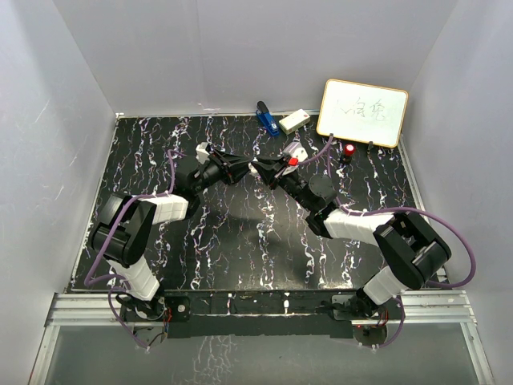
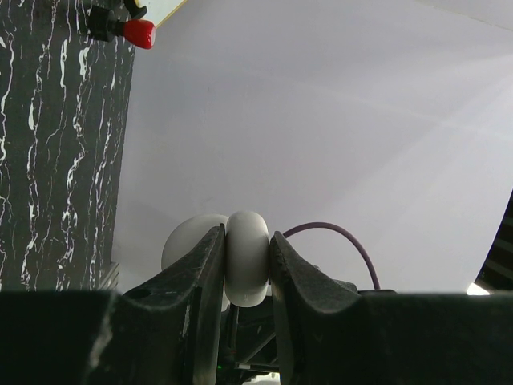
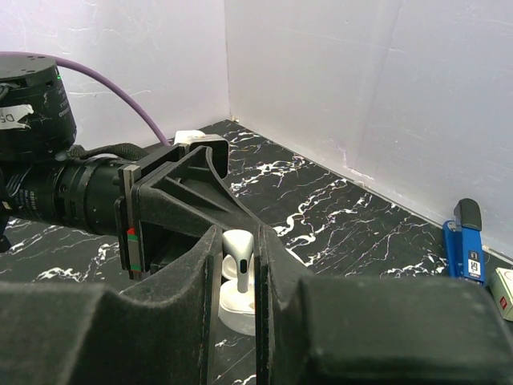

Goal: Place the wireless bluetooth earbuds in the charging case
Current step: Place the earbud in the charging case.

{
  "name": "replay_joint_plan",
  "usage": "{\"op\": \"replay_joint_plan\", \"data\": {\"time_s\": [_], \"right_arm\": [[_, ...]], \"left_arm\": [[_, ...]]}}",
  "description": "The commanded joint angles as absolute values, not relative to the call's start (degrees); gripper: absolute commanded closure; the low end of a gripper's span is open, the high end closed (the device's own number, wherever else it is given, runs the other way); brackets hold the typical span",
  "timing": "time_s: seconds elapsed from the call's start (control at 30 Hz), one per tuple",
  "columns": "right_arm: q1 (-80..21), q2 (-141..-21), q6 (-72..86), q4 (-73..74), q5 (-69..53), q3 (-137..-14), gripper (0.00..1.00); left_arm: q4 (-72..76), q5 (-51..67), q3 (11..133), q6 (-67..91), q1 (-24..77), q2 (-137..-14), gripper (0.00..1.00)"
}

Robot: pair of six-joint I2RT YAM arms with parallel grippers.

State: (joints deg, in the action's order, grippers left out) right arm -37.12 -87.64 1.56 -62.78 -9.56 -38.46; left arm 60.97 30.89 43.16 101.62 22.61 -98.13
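Above the black marbled tabletop (image 1: 240, 241), at centre frame, the left gripper (image 1: 247, 165) clamps the white charging case (image 2: 247, 261) aloft, seemingly so the right gripper (image 1: 267, 173), pinching one white earbud (image 3: 238, 253), can seat it.

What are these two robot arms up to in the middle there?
The two arms meet in mid-air over the black marbled table. The left claw is clamped on a white, rounded charging case. The right claw pinches a small white earbud, holding it right at the case. Whether the bud is seated in it can't be told from here.
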Motion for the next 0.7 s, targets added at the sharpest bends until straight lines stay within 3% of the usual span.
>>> {"op": "replay_joint_plan", "data": {"time_s": [0.0, 0.67], "right_arm": [[-37.35, -87.54, 0.74, -65.83, -8.45, -38.74, 1.00], [-37.05, -86.83, 0.52, -65.47, -7.91, -37.58, 1.00]], "left_arm": [[63.54, 32.08, 45.03, 101.85, 23.22, -95.14, 1.00], [63.09, 31.64, 45.06, 102.04, 23.29, -93.76, 1.00]]}}
